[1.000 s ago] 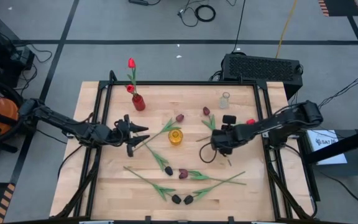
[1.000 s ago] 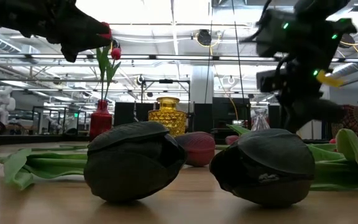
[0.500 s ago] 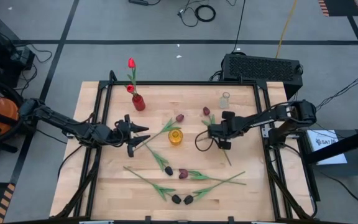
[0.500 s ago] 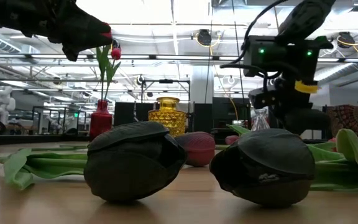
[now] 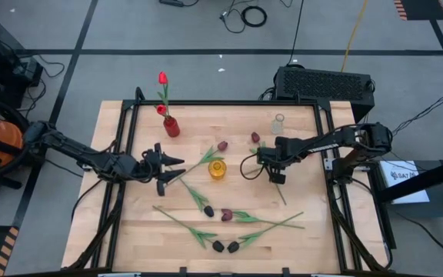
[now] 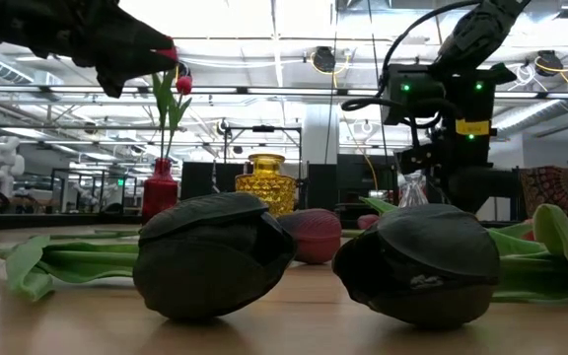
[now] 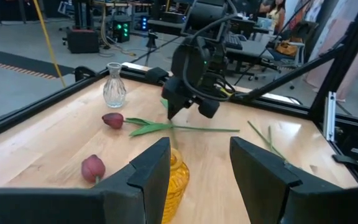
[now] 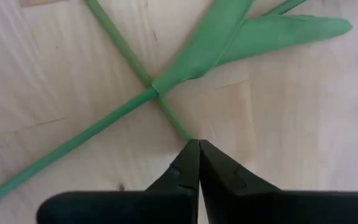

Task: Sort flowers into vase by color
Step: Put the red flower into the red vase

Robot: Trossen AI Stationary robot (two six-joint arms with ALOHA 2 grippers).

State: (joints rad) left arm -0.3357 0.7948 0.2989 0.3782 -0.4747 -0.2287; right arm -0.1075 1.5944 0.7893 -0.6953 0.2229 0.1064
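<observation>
Tulips lie scattered on the table: a maroon one (image 5: 254, 137) with its stem and leaves (image 8: 247, 31) flat on the wood, another maroon (image 5: 222, 145), and black heads (image 5: 208, 210) toward the near edge. Two red tulips (image 5: 162, 78) stand in the red vase (image 5: 171, 127). My right gripper (image 5: 271, 159) points down at the first maroon tulip's stem, shut (image 8: 197, 144). My left gripper (image 5: 177, 168) hovers open left of the yellow vase (image 5: 217, 168), touching nothing (image 7: 199, 149). My right gripper comes from above, pointing down, with its fingertips (image 8: 190, 155) closed on a thin green stem that crosses the maroon tulip's stem (image 8: 104, 127). This thin stem runs to the tips (image 7: 165, 104). The tulip's stem and leaves lie on the table.
A clear glass vase (image 5: 278, 123) stands near the far right corner, close behind my right gripper. A loose stem (image 5: 280, 190) lies just nearer. More tulips (image 5: 237, 219) crowd the near middle. A black frame rail (image 5: 229, 101) borders the table.
My right gripper has come down lower, onto the stems it was already over. My left arm has kept still. The flowers on the table have not visibly shifted.
</observation>
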